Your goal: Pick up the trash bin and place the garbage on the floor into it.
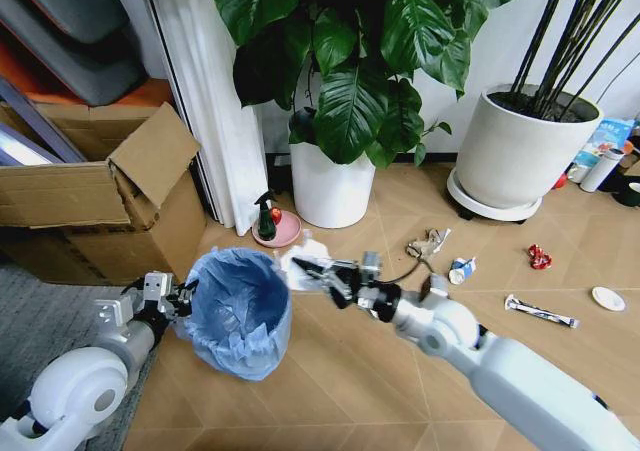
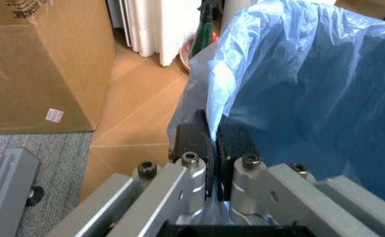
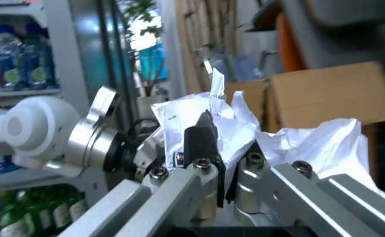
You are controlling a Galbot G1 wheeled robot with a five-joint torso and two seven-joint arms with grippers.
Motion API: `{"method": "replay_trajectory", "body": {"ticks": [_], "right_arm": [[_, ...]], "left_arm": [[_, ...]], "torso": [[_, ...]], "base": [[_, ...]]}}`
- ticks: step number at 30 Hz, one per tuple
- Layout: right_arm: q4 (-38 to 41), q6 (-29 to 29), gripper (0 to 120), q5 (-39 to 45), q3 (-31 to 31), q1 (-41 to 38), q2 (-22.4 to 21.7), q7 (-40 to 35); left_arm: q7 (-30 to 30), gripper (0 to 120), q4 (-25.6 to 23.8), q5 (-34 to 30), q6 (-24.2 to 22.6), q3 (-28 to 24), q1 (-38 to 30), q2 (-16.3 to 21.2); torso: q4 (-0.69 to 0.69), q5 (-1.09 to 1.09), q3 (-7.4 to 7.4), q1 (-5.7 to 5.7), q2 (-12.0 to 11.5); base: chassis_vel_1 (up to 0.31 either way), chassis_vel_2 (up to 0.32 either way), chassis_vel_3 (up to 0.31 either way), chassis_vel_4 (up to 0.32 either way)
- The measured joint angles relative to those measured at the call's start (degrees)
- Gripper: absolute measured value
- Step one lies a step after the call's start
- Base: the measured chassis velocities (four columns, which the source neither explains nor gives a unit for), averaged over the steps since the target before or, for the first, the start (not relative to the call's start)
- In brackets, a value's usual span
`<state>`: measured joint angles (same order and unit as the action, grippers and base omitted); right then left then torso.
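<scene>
The trash bin [image 1: 240, 311], lined with a crinkled light-blue bag, stands low left in the head view. My left gripper [image 1: 185, 296] is shut on its rim; the left wrist view shows the pads [image 2: 233, 140] pinching the bag edge of the bin [image 2: 304, 84]. My right gripper [image 1: 306, 269] is shut on crumpled white paper [image 1: 318, 249], held just right of the bin's rim. The right wrist view shows that paper [image 3: 199, 116] clamped by the gripper [image 3: 227, 170]. More garbage lies on the floor [image 1: 400, 371]: a crumpled wrapper [image 1: 428, 243], a small wrapper [image 1: 461, 269], a red wrapper [image 1: 540, 258], a flattened wrapper [image 1: 541, 313] and a white disc [image 1: 608, 298].
A cardboard box [image 1: 110, 191] stands at the left, with a grey mat [image 1: 30, 321] below it. Two white plant pots [image 1: 335, 186] [image 1: 515, 156] stand at the back. A green spray bottle [image 1: 266, 219] sits on a pink saucer behind the bin. A white flask [image 1: 603, 169] stands far right.
</scene>
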<state>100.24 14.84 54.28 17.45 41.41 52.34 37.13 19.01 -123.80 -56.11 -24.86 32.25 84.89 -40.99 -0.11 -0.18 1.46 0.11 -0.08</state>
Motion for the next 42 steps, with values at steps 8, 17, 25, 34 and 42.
{"method": "replay_trajectory", "body": {"ticks": [8,17,25,34,42], "right_arm": [[-10.14,0.42,0,0.07,8.71,-6.03,7.25,1.79],[-13.86,0.36,12,-0.73,10.7,-7.06,11.97,1.33],[-12.91,-0.23,44,-1.3,10.73,-7.25,10.23,-0.22],[-11.12,-1.48,79,-3.65,10.81,-8.3,6.84,-2.48],[-8.42,-2.47,99,-3.53,5.58,-6.83,5.19,-8.2]], "left_arm": [[0.05,0,-0.51,-0.62,-0.1,1.03,0.42,0.0],[0.21,0,-0.68,-0.8,-0.21,1.11,0.44,-0.09],[0.33,0,-0.84,-0.89,-0.32,0.99,0.35,-0.5],[0.61,0,-0.95,-1.32,-0.62,1.22,0.21,-0.63],[1.02,0,-0.94,-1.51,-0.9,0.89,0.43,-1.15]], "torso": [[-0.02,-0.01,0.0,0.0,0.0],[-0.01,0.0,0.0,0.0,0.0],[-0.02,0.0,0.0,0.0,0.0],[-0.02,0.01,0.0,0.0,0.0],[-0.01,0.02,0.0,0.0,0.0]], "base": [[0.0,0.0,0.0,0.0],[0.0,0.0,0.0,0.0],[0.0,0.0,0.0,0.0],[0.0,0.0,0.0,0.0],[0.0,0.0,0.0,0.0]]}}
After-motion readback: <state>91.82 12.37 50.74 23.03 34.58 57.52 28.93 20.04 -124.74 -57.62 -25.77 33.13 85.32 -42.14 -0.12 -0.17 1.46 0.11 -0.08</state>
